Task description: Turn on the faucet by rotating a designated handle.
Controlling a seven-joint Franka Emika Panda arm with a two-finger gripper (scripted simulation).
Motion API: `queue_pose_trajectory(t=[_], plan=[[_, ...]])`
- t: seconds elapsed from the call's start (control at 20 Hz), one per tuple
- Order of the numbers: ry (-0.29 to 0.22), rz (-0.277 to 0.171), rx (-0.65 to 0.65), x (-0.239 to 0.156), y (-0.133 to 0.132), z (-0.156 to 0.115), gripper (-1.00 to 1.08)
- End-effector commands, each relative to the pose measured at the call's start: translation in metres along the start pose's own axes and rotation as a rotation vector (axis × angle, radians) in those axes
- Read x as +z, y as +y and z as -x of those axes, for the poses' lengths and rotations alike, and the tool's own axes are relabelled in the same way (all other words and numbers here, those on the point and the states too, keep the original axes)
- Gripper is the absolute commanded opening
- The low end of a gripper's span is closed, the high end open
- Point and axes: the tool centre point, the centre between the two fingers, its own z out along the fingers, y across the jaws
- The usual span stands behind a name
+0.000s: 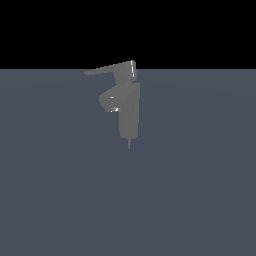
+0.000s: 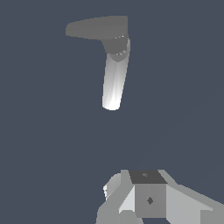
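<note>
- You have the faucet standing upright on the flat blue-grey worktop, the only thing on it in the exterior view.
- Its handle sits on top of the faucet's column, joined to a blocky cap, and tapers to a point toward the exterior view's left.
- Just below the handle, a short rounded spout juts from the column on the same side, toward the exterior view's left.
- In the wrist view you look down on the faucet: the handle shows as a flat grey blade at the upper end of the pale spout.
- The gripper shows in the wrist view only as blocky white and grey parts at the picture's edge, well apart from the faucet and touching nothing.
- You cannot tell whether its fingers are apart or together; their tips are not visible.
- The arm does not appear in the exterior view.
</note>
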Motion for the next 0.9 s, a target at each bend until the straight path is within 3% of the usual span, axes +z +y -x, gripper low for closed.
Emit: queue_pose_trajectory(t=[0.0, 0.85], plan=[[-0.005, -0.007, 0.03, 0.0, -0.002, -0.007, -1.0], [-0.077, -0.055, 0.41, 0.017, -0.021, -0.09, -1.0]])
